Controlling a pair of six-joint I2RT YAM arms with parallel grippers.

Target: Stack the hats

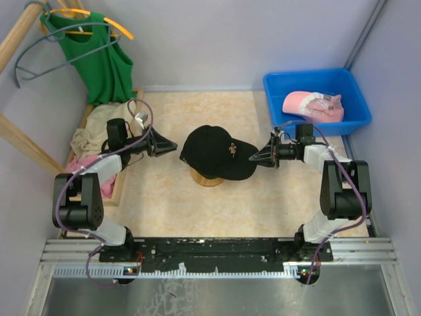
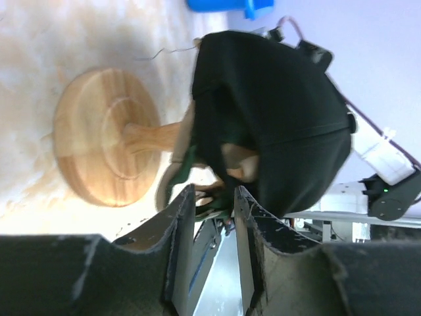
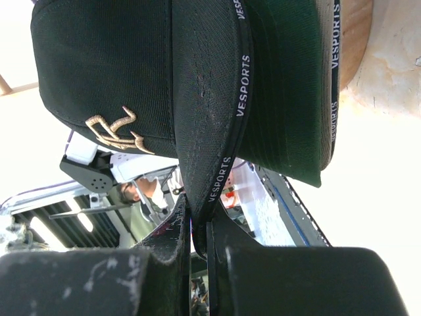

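Note:
A black hat with a gold emblem tops a stack on a wooden stand at mid-table. In the left wrist view the dark green hat and the tan hat peek out under the black crown. My right gripper is shut on the black brim, with the dark green brim right behind it. My left gripper stands open just left of the stack, its tips near the hats' rear straps, holding nothing. A pink hat lies in the blue bin.
The blue bin sits at the back right. A green sleeveless top hangs on a hanger at the back left. Pink and cream cloths fill a wooden tray behind my left arm. Walls close in on three sides.

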